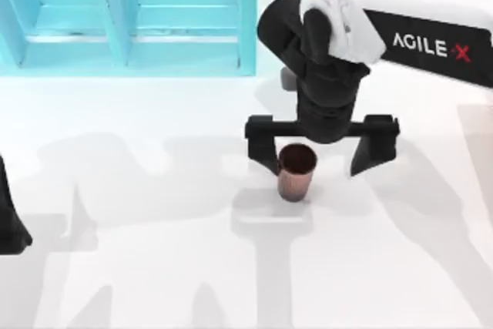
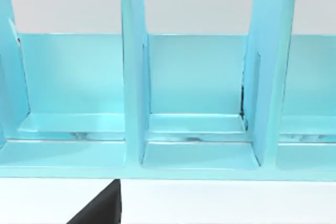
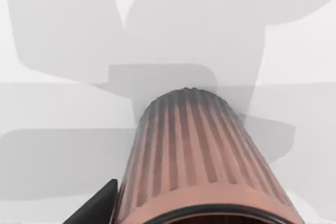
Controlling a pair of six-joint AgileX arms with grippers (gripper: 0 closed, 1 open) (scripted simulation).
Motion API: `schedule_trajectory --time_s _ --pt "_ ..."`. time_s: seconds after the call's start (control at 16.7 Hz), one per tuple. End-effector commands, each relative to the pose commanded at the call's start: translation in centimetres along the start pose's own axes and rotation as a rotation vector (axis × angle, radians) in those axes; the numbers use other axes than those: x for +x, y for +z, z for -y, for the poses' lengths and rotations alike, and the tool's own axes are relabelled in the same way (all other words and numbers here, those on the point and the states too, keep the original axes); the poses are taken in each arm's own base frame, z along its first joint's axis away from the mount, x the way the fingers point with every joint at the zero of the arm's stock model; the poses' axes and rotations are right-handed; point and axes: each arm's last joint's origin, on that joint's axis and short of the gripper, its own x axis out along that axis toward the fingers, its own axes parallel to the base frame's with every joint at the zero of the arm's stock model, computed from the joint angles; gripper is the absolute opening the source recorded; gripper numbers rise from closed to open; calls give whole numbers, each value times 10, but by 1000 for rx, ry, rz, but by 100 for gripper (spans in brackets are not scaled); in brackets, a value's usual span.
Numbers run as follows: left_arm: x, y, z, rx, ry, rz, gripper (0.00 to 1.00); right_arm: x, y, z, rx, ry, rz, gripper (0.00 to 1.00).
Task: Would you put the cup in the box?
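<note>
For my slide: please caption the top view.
Right hand open around upright cup; box behind.

Light is bright and even across my white table (image 1: 154, 267); no dim corners. Soft grey shadows of my arms spread over it in overlapping layers, several faint copies at once, edges fuzzy. A denser patch sits just below the cup (image 1: 296, 172) in the top view. In my right wrist view the same layered shadows lie in broad blocks behind the cup, whose ribs show clearly with mild sheen, no hard glare. The turquoise box (image 2: 189, 156) in my left wrist view carries pale highlights on its floor ledges. Overall rendering slightly soft.
</note>
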Motion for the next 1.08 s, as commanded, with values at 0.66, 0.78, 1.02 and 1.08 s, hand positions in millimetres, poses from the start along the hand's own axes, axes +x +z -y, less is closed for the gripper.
schedule_trajectory --time_s 0.66,0.78,1.02,1.08 --pt "0 0 0 0 0 0 100 0 0 0 0 0 0 32" --pt "0 0 0 0 0 0 100 0 0 0 0 0 0 17" --pt "0 0 0 0 0 0 100 0 0 0 0 0 0 0" --pt "0 0 0 0 0 0 100 0 0 0 0 0 0 0"
